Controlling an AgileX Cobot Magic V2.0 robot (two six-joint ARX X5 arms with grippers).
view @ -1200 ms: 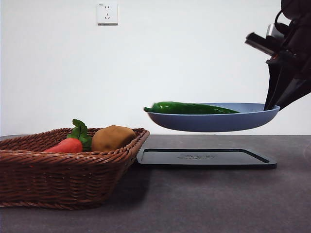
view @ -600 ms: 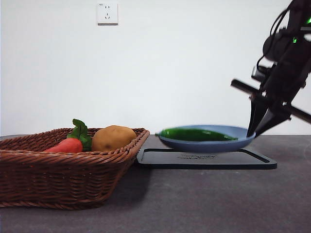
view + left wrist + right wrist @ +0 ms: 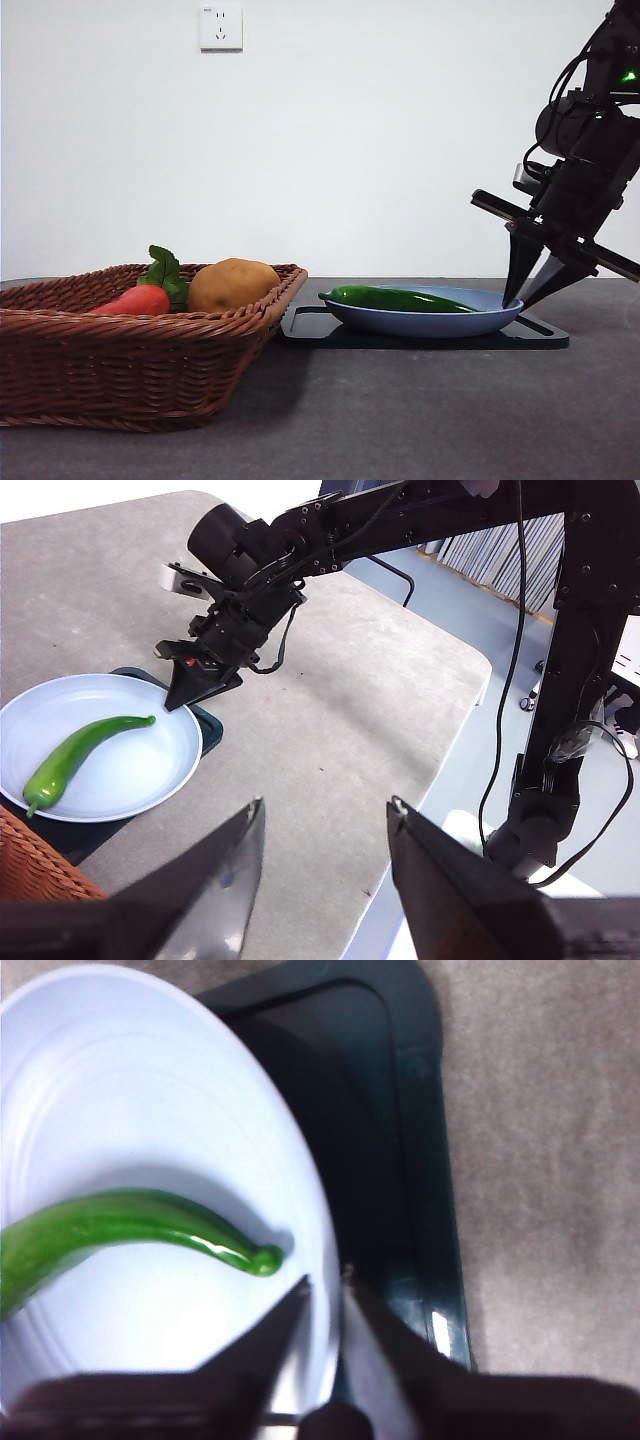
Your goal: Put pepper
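Pepper (image 3: 395, 298): lies in the blue plate (image 3: 420, 322).
Plate: sits on the dark tray (image 3: 535, 335).
Right end effector (image 3: 527, 290): pinches the plate's rim.
Left end effector (image 3: 325, 830): spread apart, up high.

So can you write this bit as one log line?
right claw: shut on plate rim | plate: on tray | pepper: on plate | left claw: open, waiting

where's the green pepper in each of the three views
Front view: the pepper lies lengthwise in the blue plate, right of the basket.
Left wrist view: it lies curved across the plate, far from the open left claw.
Right wrist view: its thin end curls just ahead of the right claw, which pinches the plate's rim.
Shared landmark: the dark tray under the plate.
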